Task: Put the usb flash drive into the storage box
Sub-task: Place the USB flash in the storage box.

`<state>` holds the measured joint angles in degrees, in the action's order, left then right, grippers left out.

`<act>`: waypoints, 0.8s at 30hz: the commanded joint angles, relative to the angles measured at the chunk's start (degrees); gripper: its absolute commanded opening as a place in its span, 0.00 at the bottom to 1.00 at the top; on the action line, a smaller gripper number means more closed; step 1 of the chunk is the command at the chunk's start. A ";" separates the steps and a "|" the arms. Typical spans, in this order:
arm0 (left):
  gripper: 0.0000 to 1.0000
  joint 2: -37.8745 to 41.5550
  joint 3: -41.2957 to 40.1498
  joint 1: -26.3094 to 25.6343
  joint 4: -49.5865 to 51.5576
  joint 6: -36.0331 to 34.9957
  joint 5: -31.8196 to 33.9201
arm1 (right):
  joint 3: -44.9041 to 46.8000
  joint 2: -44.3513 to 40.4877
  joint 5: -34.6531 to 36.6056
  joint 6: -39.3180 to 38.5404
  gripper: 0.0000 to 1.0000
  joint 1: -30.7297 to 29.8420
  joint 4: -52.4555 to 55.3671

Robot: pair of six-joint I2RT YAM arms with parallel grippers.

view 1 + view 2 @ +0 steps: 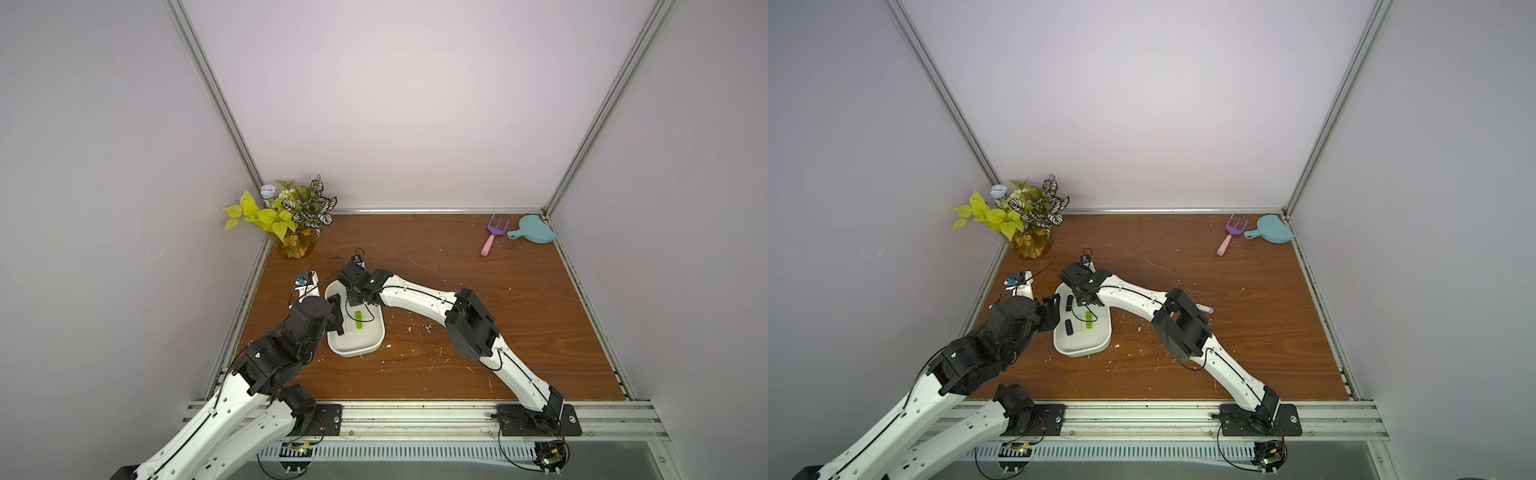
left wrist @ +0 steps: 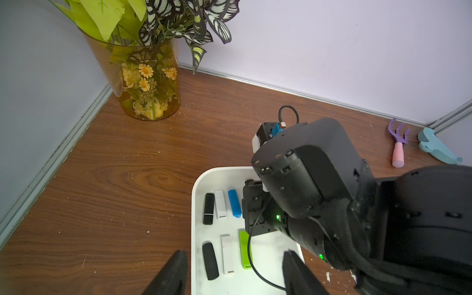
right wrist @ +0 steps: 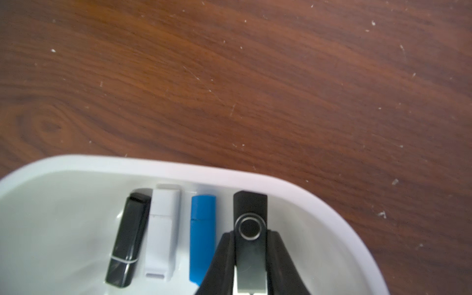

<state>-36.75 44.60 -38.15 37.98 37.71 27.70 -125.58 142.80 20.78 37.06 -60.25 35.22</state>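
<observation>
The storage box (image 1: 358, 353) (image 1: 1083, 353), a shallow white tray, lies left of the table's middle. My right gripper (image 3: 250, 233) (image 1: 353, 297) is shut on a black swivel usb flash drive (image 3: 250, 204) with a metal clip. It holds the drive low inside the box's far end (image 3: 153, 163), beside a blue drive (image 3: 203, 229). Several more drives lie in the box, among them a green one (image 2: 245, 249) (image 1: 358, 321). My left gripper (image 2: 234, 252) (image 1: 336, 314) hangs open over the box's left side, with nothing between its fingers.
A vase of artificial plants (image 1: 291, 241) stands at the back left, close behind my left arm. A purple toy rake (image 1: 490, 235) and a light-blue scoop (image 1: 536, 228) lie at the back right. A small white and blue thing (image 1: 1206, 309) lies by my right elbow.
</observation>
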 commanded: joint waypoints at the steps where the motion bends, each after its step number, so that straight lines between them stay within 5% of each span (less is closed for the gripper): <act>1: 0.59 -0.05 -0.52 0.71 1.09 -0.10 0.55 | -1.95 -0.07 0.58 0.27 0.10 0.17 1.29; 14: 0.59 -0.08 -0.41 0.71 1.10 -0.18 0.38 | -4.07 -0.10 -0.91 -0.14 0.25 0.05 2.74; 24: 0.62 1.06 -0.58 0.71 1.05 -0.01 0.86 | -4.90 -8.85 0.01 -2.93 0.36 -0.44 4.05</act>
<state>-36.18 44.60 -38.15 37.98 37.71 27.73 -128.70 141.27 20.14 35.55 -60.34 38.17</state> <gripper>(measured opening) 0.616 0.361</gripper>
